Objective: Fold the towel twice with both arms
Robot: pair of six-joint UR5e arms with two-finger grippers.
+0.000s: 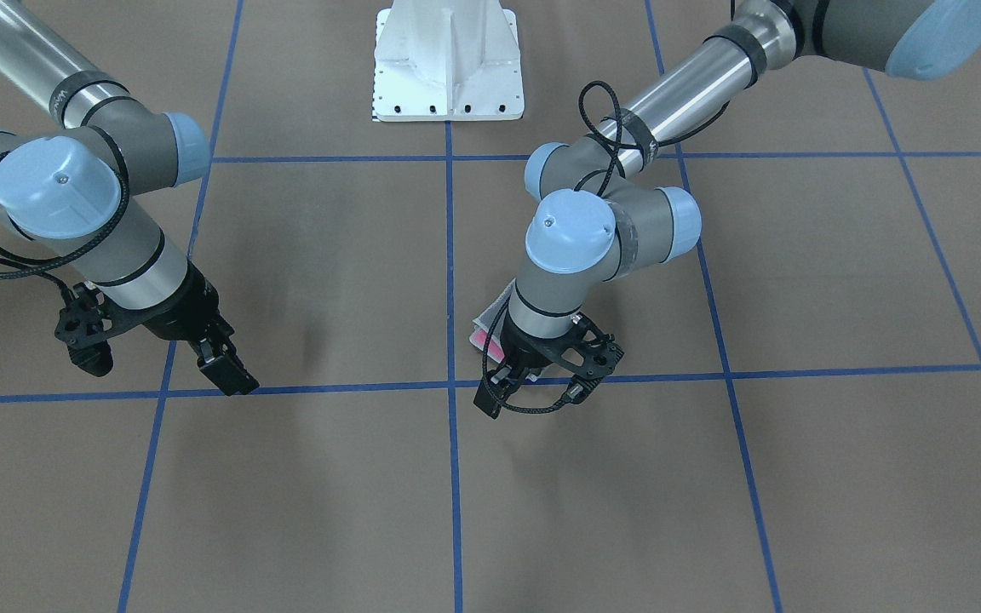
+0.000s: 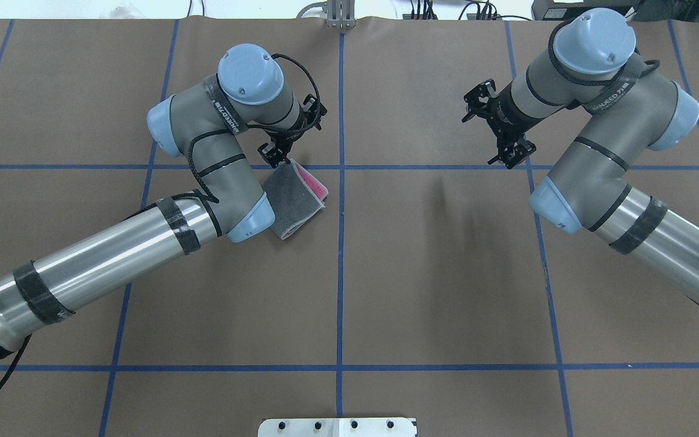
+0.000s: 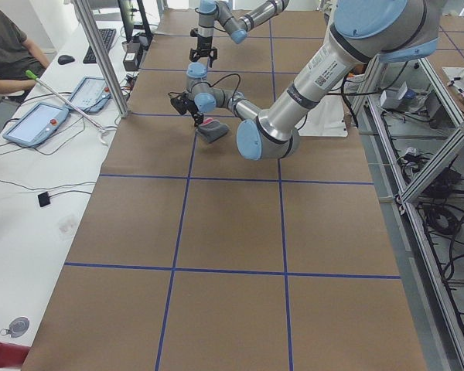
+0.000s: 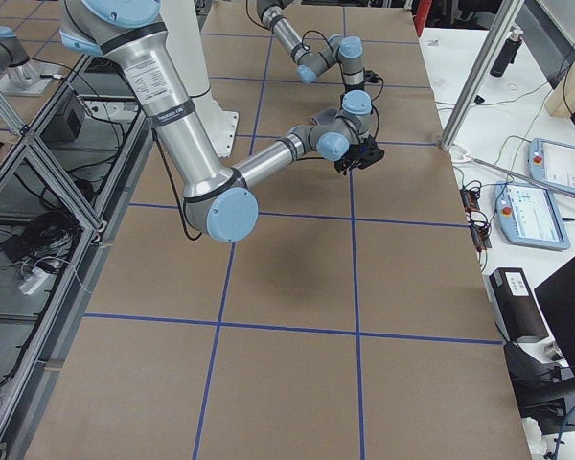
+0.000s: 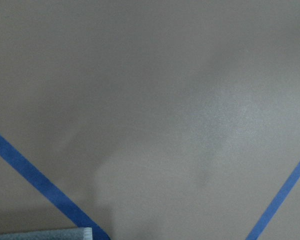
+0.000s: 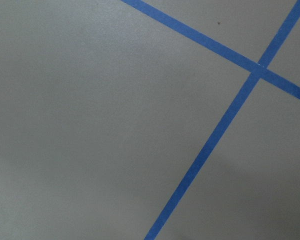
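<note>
Left gripper (image 2: 275, 156) hovers over the far corner of the folded towel (image 2: 292, 195), which lies grey face up with a pink edge showing. Right gripper (image 2: 510, 152) hangs well right of the towel. Both grippers' fingers are fully open.

The towel (image 2: 293, 199) lies folded and flat near the middle of the worktop (image 2: 422, 285), a little to the robot's left and toward the far edge. Its dark grey face is up, with a pink strip along one side and a light stitched hem. The left arm (image 2: 113, 255) bends over it, its wrist covering one corner, and the left gripper (image 2: 276, 155) hangs at the towel's far corner. The right arm (image 2: 628, 212) is well apart, with the right gripper (image 2: 514, 153) pointing down over bare worktop.
</note>
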